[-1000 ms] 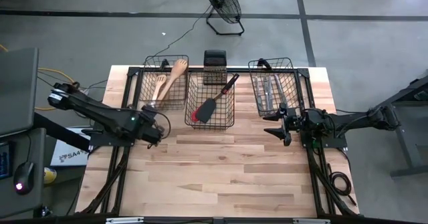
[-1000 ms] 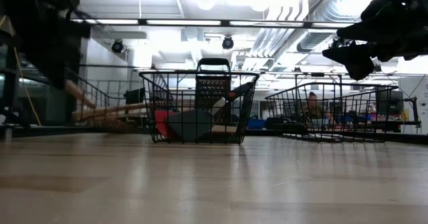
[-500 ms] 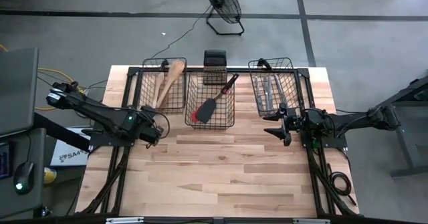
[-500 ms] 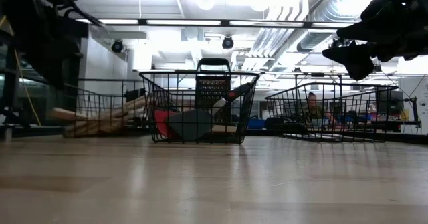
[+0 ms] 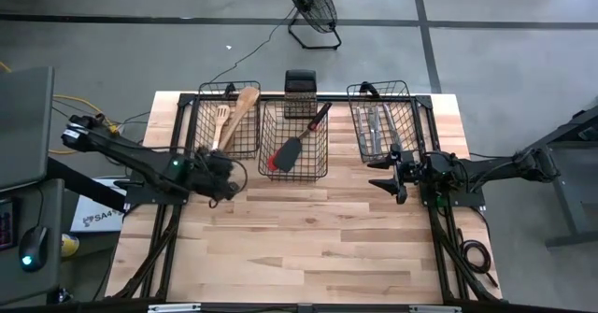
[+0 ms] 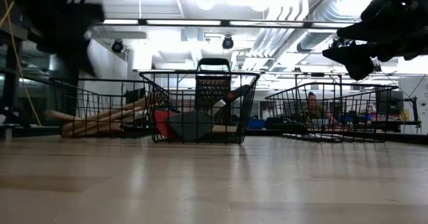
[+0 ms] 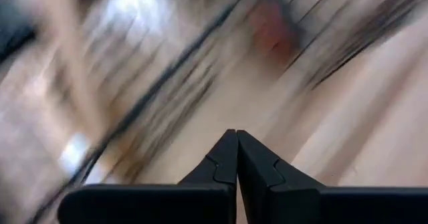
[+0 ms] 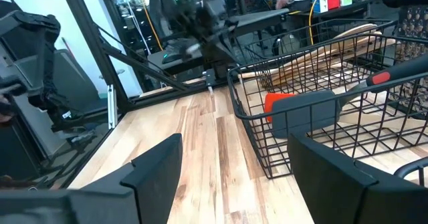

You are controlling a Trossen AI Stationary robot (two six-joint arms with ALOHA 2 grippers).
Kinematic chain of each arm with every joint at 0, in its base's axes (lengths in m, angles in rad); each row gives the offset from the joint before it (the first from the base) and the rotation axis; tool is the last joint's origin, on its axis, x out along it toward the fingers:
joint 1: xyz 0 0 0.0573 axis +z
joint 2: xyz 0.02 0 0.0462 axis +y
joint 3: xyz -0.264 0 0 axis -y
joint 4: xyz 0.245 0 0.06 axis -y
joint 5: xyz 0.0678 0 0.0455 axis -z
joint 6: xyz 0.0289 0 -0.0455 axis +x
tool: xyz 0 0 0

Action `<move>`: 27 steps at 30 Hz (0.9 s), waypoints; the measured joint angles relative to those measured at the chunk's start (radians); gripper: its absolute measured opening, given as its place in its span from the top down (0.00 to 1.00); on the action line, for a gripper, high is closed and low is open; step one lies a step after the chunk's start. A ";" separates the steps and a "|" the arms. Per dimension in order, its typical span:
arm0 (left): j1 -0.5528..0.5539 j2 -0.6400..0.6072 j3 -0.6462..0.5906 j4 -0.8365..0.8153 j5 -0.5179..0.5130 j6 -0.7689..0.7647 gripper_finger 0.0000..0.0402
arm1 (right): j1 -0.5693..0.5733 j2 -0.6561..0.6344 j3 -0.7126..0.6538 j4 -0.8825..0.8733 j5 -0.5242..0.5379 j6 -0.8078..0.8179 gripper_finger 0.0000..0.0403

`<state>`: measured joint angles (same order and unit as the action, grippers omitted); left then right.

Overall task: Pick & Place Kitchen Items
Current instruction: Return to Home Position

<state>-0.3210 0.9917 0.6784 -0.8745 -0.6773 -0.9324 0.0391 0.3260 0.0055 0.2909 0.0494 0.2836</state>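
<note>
Three black wire baskets stand in a row at the table's far side. Pale wooden utensils [image 5: 234, 115] lie in the left basket [image 5: 231, 141]. A red-and-black spatula [image 5: 297, 141] lies slanted in the middle basket [image 5: 294, 168], and silver cutlery [image 5: 374, 126] lies in the right basket [image 5: 408, 131]. My left gripper [image 5: 227, 175] hovers just off the left basket's near side; its fingers [image 7: 235, 134] are shut with nothing between them. My right gripper [image 5: 386, 176] waits open near the right basket's near side, also with nothing between its fingers [image 8: 247, 177].
A black grater-like item [image 5: 300, 92] stands inside the middle basket. Bare wooden tabletop [image 5: 308, 238] stretches from the baskets to the near edge. Black frame rails [image 5: 168, 248] run along both table sides. A person [image 6: 311, 105] sits far off in the room.
A wooden utensil that hung slanted over the left basket's near end has dropped and now lies flat among the other wooden utensils. My left gripper, shut, has tipped its fingers upward beside that basket, shifting a short way.
</note>
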 joint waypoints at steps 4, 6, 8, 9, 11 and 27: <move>0.001 -0.097 -0.090 0.389 -0.043 0.341 1.00 | 0.000 0.000 0.000 0.000 0.000 0.000 0.35; 0.014 -0.157 -0.178 0.583 -0.016 0.494 1.00 | 0.000 0.000 0.000 0.000 0.000 0.000 0.35; 0.036 -0.215 -0.270 0.751 0.034 0.621 1.00 | 0.000 0.000 0.000 0.000 0.000 0.000 0.35; 0.049 -0.243 -0.310 0.826 0.068 0.682 1.00 | 0.000 0.000 0.000 0.000 0.000 0.000 0.35; 0.081 -0.285 -0.369 0.949 0.156 0.777 1.00 | 0.000 0.000 0.000 0.000 0.000 0.000 0.35; 0.288 -0.642 -0.591 1.073 0.459 0.834 1.00 | 0.000 0.000 0.000 0.000 0.000 0.000 0.35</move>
<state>-0.0326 0.3501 0.0870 0.1990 -0.2181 -0.0979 0.0391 0.3264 0.0055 0.2905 0.0494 0.2840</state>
